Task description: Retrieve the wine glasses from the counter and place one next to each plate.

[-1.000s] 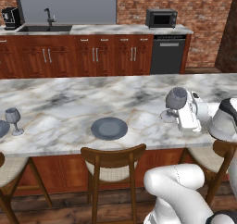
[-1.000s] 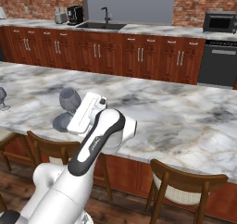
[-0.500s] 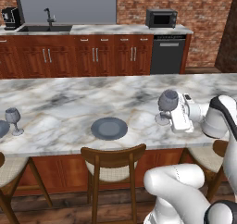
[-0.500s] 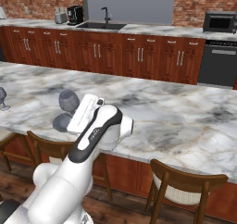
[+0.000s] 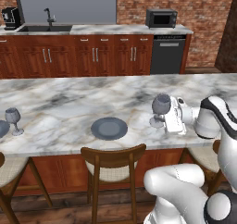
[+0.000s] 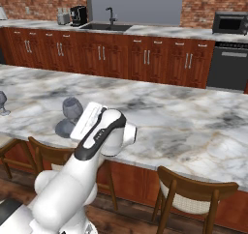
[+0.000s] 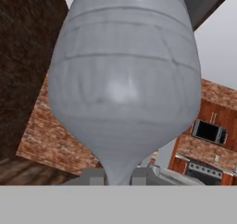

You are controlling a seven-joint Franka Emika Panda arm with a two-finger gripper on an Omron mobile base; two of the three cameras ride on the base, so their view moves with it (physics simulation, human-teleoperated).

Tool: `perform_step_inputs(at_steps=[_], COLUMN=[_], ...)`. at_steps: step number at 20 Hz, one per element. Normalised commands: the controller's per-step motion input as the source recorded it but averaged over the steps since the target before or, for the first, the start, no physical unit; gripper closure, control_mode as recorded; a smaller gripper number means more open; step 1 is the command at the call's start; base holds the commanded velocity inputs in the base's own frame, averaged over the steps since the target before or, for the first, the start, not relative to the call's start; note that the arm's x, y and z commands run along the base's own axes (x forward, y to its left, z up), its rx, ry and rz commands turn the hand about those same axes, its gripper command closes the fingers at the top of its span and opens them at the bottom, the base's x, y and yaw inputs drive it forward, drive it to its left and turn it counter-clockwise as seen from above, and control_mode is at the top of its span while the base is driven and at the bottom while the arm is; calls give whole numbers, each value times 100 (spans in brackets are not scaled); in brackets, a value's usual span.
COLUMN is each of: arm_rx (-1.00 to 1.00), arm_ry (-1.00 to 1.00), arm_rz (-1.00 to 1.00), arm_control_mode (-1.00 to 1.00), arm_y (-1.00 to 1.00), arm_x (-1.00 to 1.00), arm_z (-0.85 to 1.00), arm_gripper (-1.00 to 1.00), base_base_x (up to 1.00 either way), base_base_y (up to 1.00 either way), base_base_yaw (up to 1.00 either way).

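Nearest the camera on the hand, the held wine glass (image 7: 125, 89) looms large: a rounded, greyish, cloudy-clear bowl that narrows sharply at the bottom into a thin stem, which drops between the two dark fingertips (image 7: 95, 176). The gripper (image 5: 163, 120) is closed on that stem, with the glass carried upright over the marble island (image 5: 69, 105); its bowl stands above the hand and its round foot (image 5: 156, 122) sits low, just over or on the marble, which of the two cannot be told. In the right base view the same glass (image 6: 71, 108) shows its bowl just beside the white hand, with a dark round shape below it near the island's front edge. To the left of the gripper on the island lies a flat, round, dull blue-grey plate (image 5: 109, 128), apart from the held glass. Farther left, near the island's end, a second wine glass (image 5: 13, 117) stands upright, small and clear, just beside the edge of another plate (image 5: 2, 127). Wooden chairs (image 5: 113, 159) stand along the island's near side. Beyond the island runs the counter (image 5: 125, 29) over reddish-brown cabinets, against the brick wall.
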Motion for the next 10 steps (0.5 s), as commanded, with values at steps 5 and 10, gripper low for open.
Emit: perform_step_inputs(at_steps=[5, 10], arm_rx=[3, 10], arm_ry=[1, 3], arm_rz=[3, 5], arm_control_mode=[-100, -100], arm_y=[-2, -11], arm_x=[11, 6], arm_z=[-28, -29], arm_gripper=[100, 100], base_base_x=[0, 0], base_base_y=[0, 0], base_base_yaw=[0, 0])
